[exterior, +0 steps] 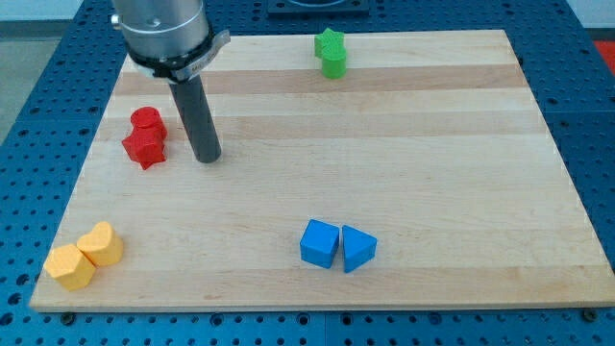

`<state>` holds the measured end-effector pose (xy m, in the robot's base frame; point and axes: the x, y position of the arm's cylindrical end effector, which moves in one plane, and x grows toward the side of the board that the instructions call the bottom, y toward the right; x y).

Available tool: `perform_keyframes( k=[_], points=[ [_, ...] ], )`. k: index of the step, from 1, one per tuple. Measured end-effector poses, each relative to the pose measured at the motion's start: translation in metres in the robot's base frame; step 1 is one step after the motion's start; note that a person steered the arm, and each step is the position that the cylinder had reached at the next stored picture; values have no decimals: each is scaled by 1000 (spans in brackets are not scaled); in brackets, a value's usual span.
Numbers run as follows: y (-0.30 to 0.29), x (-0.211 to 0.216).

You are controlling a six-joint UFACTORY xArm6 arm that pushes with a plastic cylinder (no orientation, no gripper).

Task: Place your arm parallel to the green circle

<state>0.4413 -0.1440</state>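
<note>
The light wooden bench [404, 144] lies on a blue perforated base [38, 86], and my tip [207, 158], the lower end of a straight dark rod hanging from a grey metal cylinder [161, 34] at the view's top left, rests on the wood in the bench's left part. There is no gripper on this arm, so nothing can be said of open or closed; the rod holds nothing. Just to the view's left of my tip, near but apart from it, stand two red plastic blocks: a rounded red block [147, 122] and, touching it on the side toward the view's bottom, a red star-shaped block [145, 148]. A green star-shaped block [332, 52] is at the view's top edge of the bench, somewhat right of centre and well apart from my tip, with a round green block touching it just below. Near the view's bottom centre a blue cube [319, 242] touches a blue triangular block [357, 249] on its right. In the bench's bottom left corner two yellow blocks sit touching: a yellow hexagonal block [70, 265] and a rounded yellow block [101, 243].
</note>
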Motion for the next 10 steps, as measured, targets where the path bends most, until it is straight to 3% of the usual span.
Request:
perform_keyframes(
  k=[2,7,9,10],
  points=[
    [-42,3],
    [-73,3],
    [69,-1],
    [160,-34]
  ],
)
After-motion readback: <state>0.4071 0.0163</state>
